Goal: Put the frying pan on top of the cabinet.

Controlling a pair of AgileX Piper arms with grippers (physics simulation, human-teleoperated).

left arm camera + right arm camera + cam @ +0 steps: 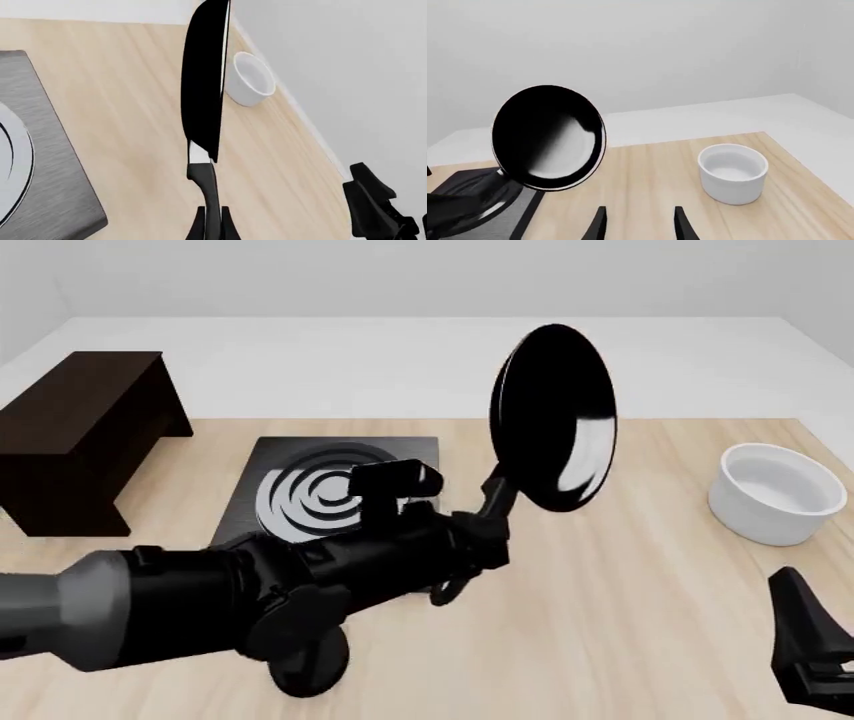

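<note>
My left gripper [483, 530] is shut on the handle of the frying pan [555, 418], which hangs in the air above the table's middle, tipped up on edge. In the left wrist view the frying pan [203, 80] shows edge-on, its handle between my fingers [225, 224]. The right wrist view shows the frying pan [550, 137] as a round glossy disc. The dark brown cabinet [83, 435] stands at the far left, well apart from the pan. My right gripper [639, 225] stands open low at the near right, holding nothing.
A square black burner plate [334, 485] with silver rings lies left of centre, partly behind my left arm. A white bowl [777, 492] sits at the right; the bowl [732, 172] is just ahead of my right gripper. The table's far edge meets a white floor.
</note>
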